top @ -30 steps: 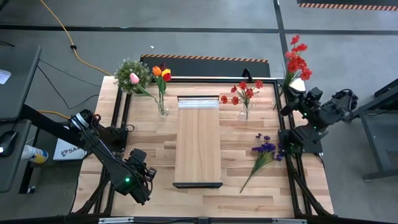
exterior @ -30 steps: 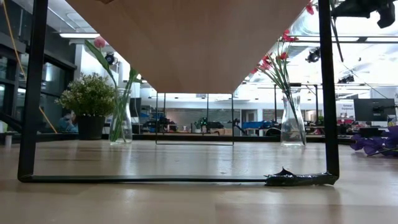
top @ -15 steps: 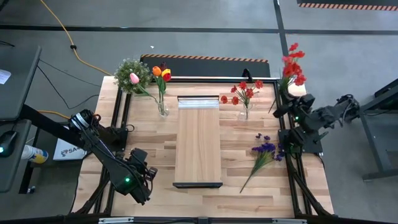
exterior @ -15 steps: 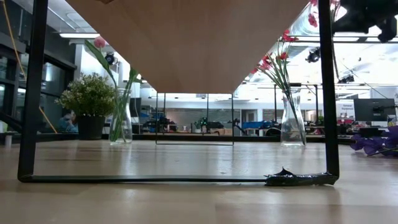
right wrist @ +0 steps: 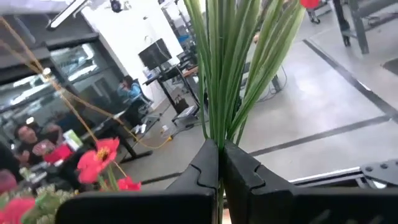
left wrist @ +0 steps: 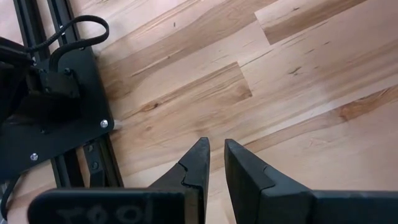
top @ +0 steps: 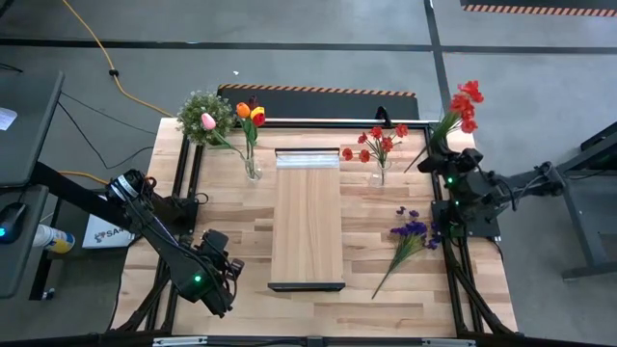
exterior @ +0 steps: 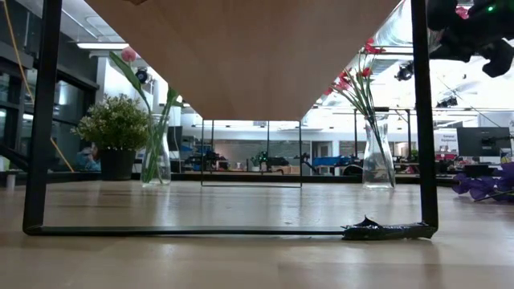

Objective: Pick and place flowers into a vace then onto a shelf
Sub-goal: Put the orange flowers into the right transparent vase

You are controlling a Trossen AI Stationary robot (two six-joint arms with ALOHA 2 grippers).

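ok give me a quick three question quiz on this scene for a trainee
1. True or false: the right hand is shut on a red spray.
2. Which lies flat on the table? A) pink tulip B) purple spray C) orange tulip
3. Fill in: the left hand hovers over bare ____, holding nothing.

Key: 1 true; 2 B; 3 table. The shelf has no vase on it.
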